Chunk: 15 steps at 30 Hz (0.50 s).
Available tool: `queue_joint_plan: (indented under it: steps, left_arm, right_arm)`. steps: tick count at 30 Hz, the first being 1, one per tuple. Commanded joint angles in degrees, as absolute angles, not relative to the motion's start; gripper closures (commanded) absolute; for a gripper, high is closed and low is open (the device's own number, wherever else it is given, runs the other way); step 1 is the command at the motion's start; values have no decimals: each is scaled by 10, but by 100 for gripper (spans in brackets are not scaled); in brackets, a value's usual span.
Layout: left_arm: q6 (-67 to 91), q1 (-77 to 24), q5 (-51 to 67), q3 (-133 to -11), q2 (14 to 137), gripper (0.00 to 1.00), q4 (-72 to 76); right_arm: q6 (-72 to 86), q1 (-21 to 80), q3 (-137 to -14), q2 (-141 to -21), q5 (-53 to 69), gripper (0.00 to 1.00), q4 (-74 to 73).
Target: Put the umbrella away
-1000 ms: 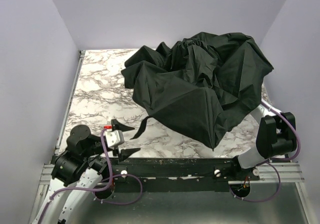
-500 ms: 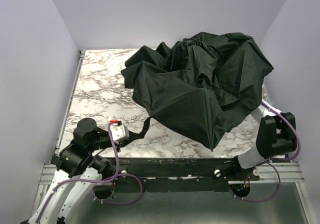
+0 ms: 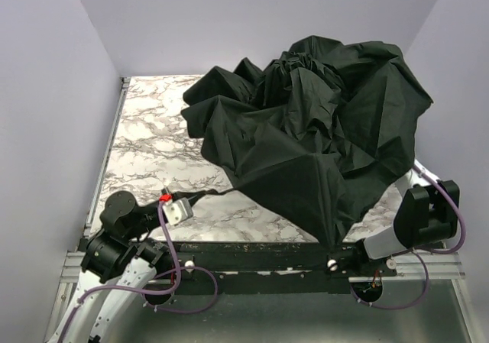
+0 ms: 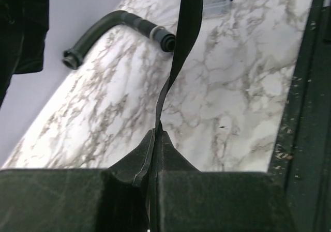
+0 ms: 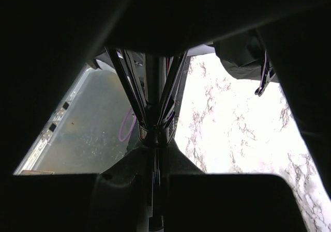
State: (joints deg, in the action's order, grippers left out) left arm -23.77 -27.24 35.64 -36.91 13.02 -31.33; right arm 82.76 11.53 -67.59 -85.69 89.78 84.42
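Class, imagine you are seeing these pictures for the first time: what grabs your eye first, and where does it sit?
The umbrella, a big crumpled black canopy, sprawls over the far right of the marble table. A thin strap from its edge is pinched in the left end effector near the front left. Beneath the canopy, the right end effector is shut on its shaft.

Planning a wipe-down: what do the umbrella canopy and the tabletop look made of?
Umbrella canopy: thin matte black fabric, likely nylon or polyester; it creases and drapes in soft folds. Tabletop: white marble look with grey veining, smooth; possibly a printed laminate, cannot tell.
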Motion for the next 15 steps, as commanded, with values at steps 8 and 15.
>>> queue_joint_plan:
  steps: [8,15]
  left_arm:
    - [-301,-274,276,-396,92,100,-313]
    - [-270,-274,260,-424,87,100,-295]
  right_arm:
    - [869,114,-753,-834,951,100,1024]
    - [960,120,-929,-911,894,100,1017]
